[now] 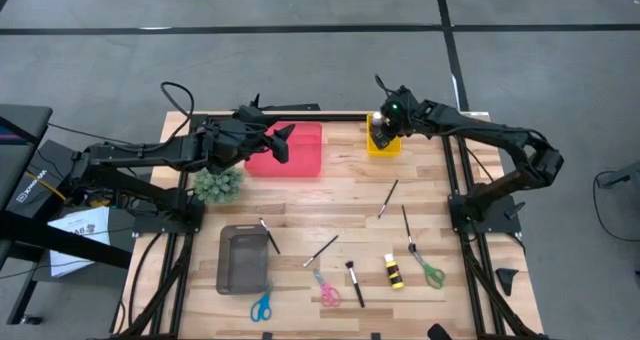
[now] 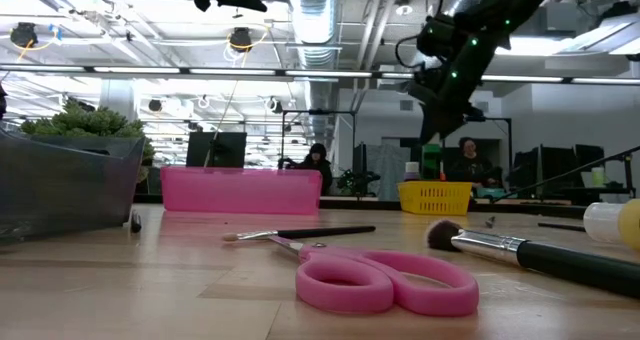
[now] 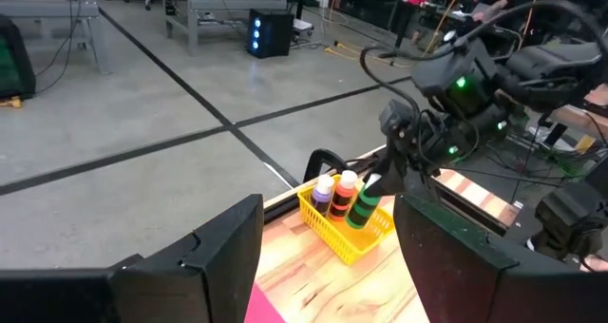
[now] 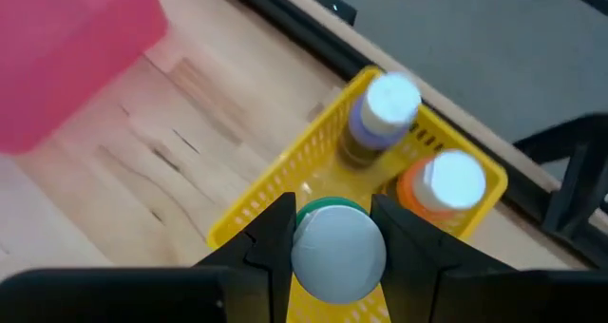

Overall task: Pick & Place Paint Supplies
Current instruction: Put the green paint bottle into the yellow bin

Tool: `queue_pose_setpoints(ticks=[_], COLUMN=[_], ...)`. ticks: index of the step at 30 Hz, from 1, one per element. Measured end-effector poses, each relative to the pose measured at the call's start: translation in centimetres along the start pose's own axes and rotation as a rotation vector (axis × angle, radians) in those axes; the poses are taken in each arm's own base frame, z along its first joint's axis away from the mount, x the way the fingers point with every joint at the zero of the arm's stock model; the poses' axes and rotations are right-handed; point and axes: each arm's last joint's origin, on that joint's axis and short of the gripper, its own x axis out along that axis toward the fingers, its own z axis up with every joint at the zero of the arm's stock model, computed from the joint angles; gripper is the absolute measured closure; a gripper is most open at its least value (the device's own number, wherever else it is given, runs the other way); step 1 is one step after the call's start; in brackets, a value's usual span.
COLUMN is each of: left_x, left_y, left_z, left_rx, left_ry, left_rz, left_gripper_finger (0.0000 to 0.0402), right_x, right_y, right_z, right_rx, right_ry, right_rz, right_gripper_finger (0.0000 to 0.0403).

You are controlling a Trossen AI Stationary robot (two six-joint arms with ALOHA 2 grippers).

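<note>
My right gripper (image 4: 337, 218) is shut on a green paint bottle with a white cap (image 4: 337, 252), over the yellow basket (image 1: 383, 144) at the table's far edge. A purple bottle (image 4: 380, 114) and an orange bottle (image 4: 445, 185) stand in that basket. My left gripper (image 1: 283, 140) hangs open with nothing between its fingers, above the pink bin (image 1: 296, 158). On the near half of the table lie a yellow-and-black bottle (image 1: 394, 271) and several thin brushes (image 1: 387, 198), flat on the wood. My right gripper pinches the green bottle between its two fingers (image 4: 275, 237), at its top end just under the white cap (image 3: 373, 183). The fingers slant down from above. The bottle hangs tilted with its lower end (image 3: 357, 217) inside the yellow basket; whether it stands on the basket's floor I cannot tell.
A grey bin (image 1: 243, 260) sits near the left front and a fuzzy green tuft (image 1: 218, 185) beside my left arm. Blue (image 1: 261, 306), pink (image 1: 326, 290) and green scissors (image 1: 430, 272) and a thick makeup-style brush (image 1: 354, 283) lie along the near edge.
</note>
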Motion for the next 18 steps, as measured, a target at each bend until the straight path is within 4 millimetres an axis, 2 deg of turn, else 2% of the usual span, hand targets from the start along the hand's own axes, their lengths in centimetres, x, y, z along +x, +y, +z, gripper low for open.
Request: queue_pose_setpoints(ticks=[9,14,18], left_x=[0.3,0.4,0.4], left_y=[-0.2,-0.2,-0.2], left_z=[-0.3,-0.3,-0.3], left_rx=[0.007,0.006,0.006], left_ry=[0.009,0.012,0.011], left_rz=[0.003,0.001,0.001], left_gripper_finger=[0.0169,0.0169,0.0169], right_x=[0.2,2.2,3.4], right_y=[0.6,0.7,1.1], right_z=[0.2,-0.3,-0.2], right_rx=[-0.016,-0.021,-0.023], right_ry=[-0.058,0.016,0.006], right_rz=[0.018,0.009,0.017], right_gripper_finger=[0.0293,0.0293,0.0293])
